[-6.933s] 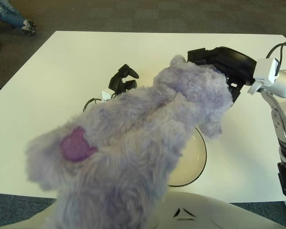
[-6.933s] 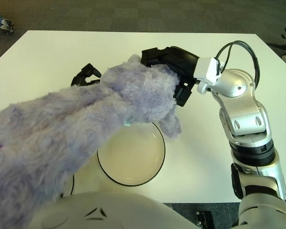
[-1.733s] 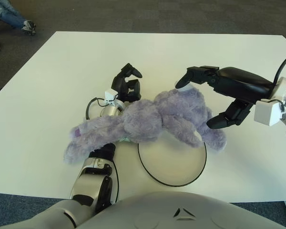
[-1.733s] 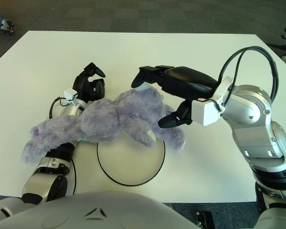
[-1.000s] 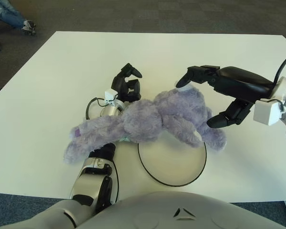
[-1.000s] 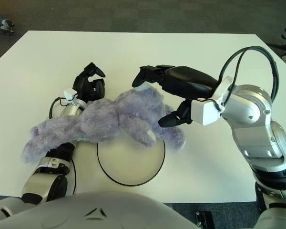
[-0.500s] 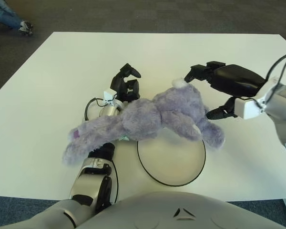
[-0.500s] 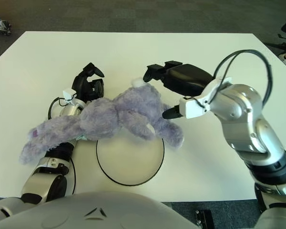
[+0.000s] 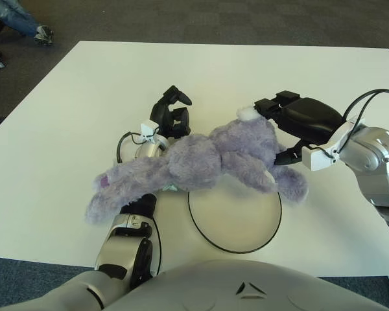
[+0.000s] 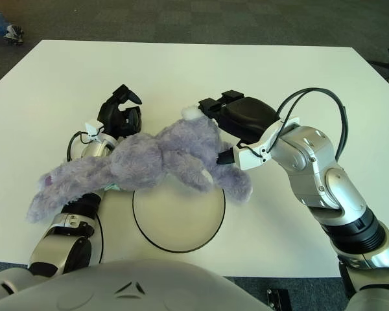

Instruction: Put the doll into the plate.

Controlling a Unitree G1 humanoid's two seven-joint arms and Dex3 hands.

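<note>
The fluffy purple plush doll drapes over the left forearm, partly above the black-rimmed round plate. Left hand released; right hand cups the doll's tail end, grasp unclear.

Office or lab: grey carpet tiles, plain white table

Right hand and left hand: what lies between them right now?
Only the fluffy purple plush doll, stretched from the left hand to the right hand; both eye views show it.
</note>
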